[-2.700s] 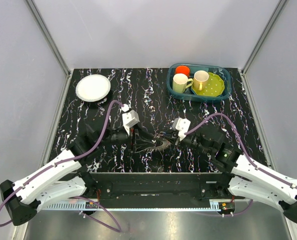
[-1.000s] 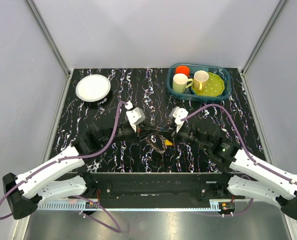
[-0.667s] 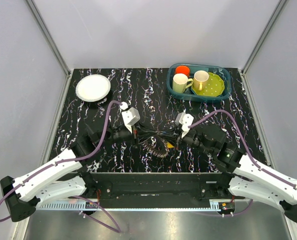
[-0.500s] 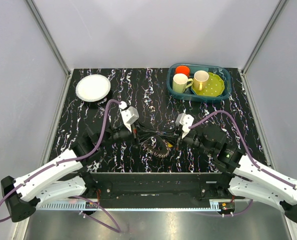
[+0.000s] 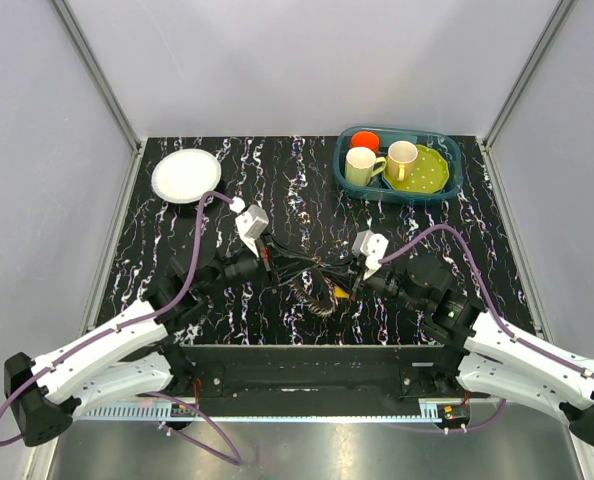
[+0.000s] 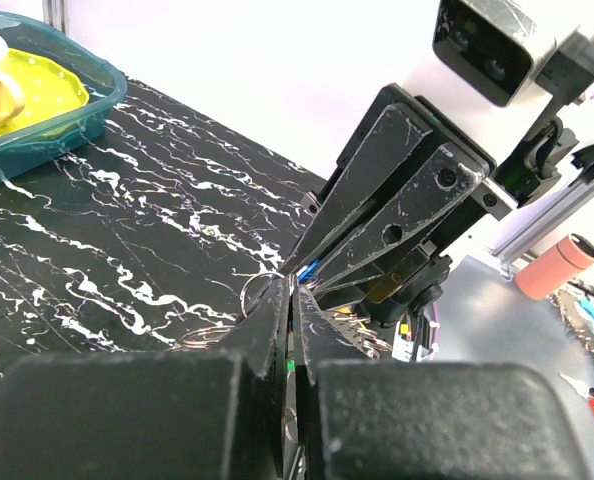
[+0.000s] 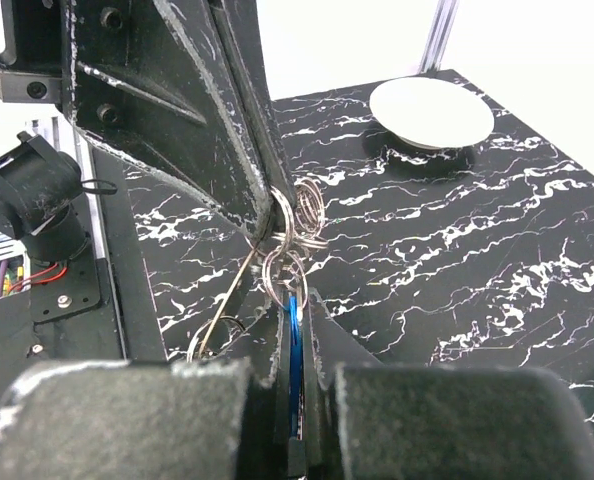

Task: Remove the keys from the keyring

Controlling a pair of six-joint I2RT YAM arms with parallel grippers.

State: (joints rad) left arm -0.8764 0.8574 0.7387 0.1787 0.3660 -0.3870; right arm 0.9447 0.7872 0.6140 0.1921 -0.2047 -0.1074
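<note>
Both arms meet over the desk [image 5: 227, 190], near the middle of its near edge. The left gripper [image 5: 274, 266] has its fingers pressed together on the keyring [image 7: 229, 300], with small split rings [image 7: 295, 210] bunched at its tip. The right gripper [image 5: 348, 284] faces it almost tip to tip, clamped on a blue key [image 7: 294, 310]. The keys [image 5: 315, 294] fan out between the two. A plate [image 5: 186, 175] sits at the far left corner, a tray [image 5: 460, 170] of cups [image 5: 361, 166] at the far right
</note>
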